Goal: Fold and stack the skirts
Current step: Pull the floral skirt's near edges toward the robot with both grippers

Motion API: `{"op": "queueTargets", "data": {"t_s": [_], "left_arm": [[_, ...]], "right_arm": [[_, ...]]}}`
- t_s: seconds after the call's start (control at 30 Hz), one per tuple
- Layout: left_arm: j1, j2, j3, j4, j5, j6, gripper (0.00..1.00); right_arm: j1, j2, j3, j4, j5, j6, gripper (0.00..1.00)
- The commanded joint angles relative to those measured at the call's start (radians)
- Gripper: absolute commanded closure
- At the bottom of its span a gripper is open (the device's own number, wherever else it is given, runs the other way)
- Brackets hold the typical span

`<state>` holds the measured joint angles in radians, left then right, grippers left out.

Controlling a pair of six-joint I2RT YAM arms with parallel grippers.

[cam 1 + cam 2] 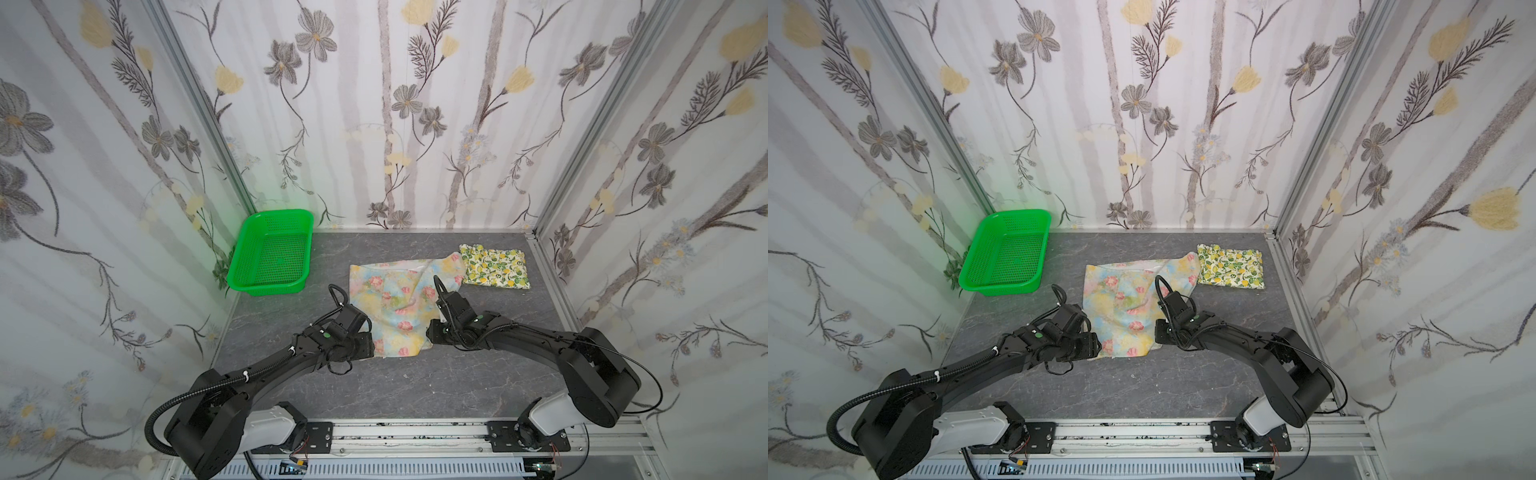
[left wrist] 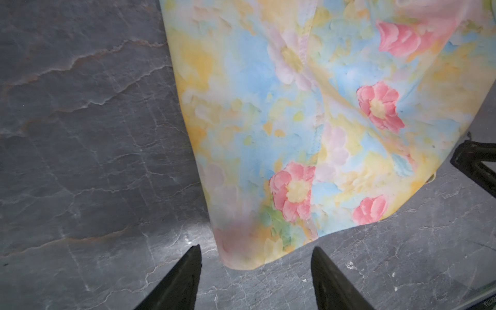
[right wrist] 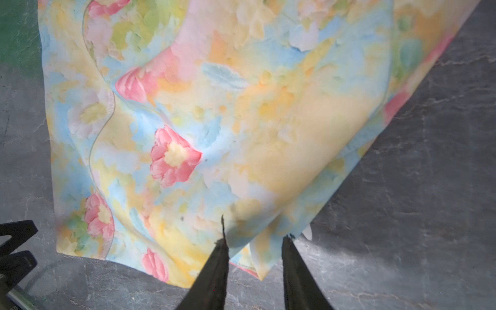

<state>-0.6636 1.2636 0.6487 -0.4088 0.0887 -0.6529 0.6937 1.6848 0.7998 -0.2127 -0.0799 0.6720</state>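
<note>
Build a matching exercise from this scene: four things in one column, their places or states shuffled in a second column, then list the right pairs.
1. green perforated plastic basket
2. cream lemon-print cloth skirt
3. pastel pink-flowered cloth skirt
4. left hand

A. folded flat, far right
B. open, at the near corner of a skirt
C. empty, far left corner
D. spread out and rumpled, in the middle

Pairs: 1-C, 2-A, 3-D, 4-B

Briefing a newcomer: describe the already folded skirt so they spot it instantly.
On the grey table, look back right. The lemon skirt lies there as a small rectangle. Unlike the larger pastel flowered skirt beside it, it shows yellow lemons and green leaves.
</note>
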Motion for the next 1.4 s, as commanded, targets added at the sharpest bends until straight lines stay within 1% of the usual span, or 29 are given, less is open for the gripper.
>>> {"op": "queueTargets", "data": {"t_s": [0.0, 0.1, 0.23, 0.27, 0.33, 0.53, 0.7, 0.83, 0.93, 1.17, 1.33, 1.37], "left_arm": [[-0.008, 0.048, 0.018, -0.019, -0.023, 0.027, 0.36], [-0.016, 0.084, 0.022, -0.018, -0.043, 0.036, 0.43], [-0.018, 0.125, 0.018, -0.018, -0.063, 0.041, 0.60], [-0.018, 0.130, 0.017, -0.018, -0.069, 0.038, 0.62], [-0.018, 0.135, 0.014, -0.018, -0.084, 0.032, 0.65], [-0.018, 0.131, 0.014, -0.018, -0.090, 0.029, 0.69], [-0.019, 0.126, 0.007, -0.017, -0.096, 0.025, 0.73], [-0.018, 0.124, 0.002, -0.016, -0.105, 0.025, 0.77], [-0.018, 0.130, 0.003, -0.014, -0.104, 0.027, 0.81], [-0.018, 0.172, 0.003, -0.005, -0.107, 0.029, 1.00], [-0.019, 0.199, 0.009, 0.003, -0.109, 0.036, 1.00], [-0.020, 0.201, 0.010, 0.003, -0.109, 0.036, 1.00]], "right_arm": [[0.000, -0.004, 0.006, 0.015, -0.011, -0.008, 0.65], [0.001, -0.024, -0.009, 0.008, -0.002, -0.007, 0.64], [0.013, -0.034, -0.033, -0.006, 0.010, -0.011, 0.61], [0.021, -0.034, -0.036, -0.011, 0.019, -0.013, 0.60], [0.031, -0.025, -0.039, -0.017, 0.028, -0.014, 0.57], [0.054, 0.017, -0.039, -0.006, 0.053, -0.003, 0.58], [0.056, 0.055, -0.028, -0.009, 0.097, 0.014, 0.59], [0.062, 0.058, -0.014, -0.019, 0.140, 0.020, 0.62], [0.076, 0.065, 0.011, -0.047, 0.188, 0.020, 0.62], [0.113, 0.103, 0.067, -0.105, 0.281, 0.020, 0.63], [0.120, 0.137, 0.100, -0.119, 0.309, 0.018, 0.65], [0.156, 0.145, 0.110, -0.127, 0.321, 0.016, 0.66]]}}
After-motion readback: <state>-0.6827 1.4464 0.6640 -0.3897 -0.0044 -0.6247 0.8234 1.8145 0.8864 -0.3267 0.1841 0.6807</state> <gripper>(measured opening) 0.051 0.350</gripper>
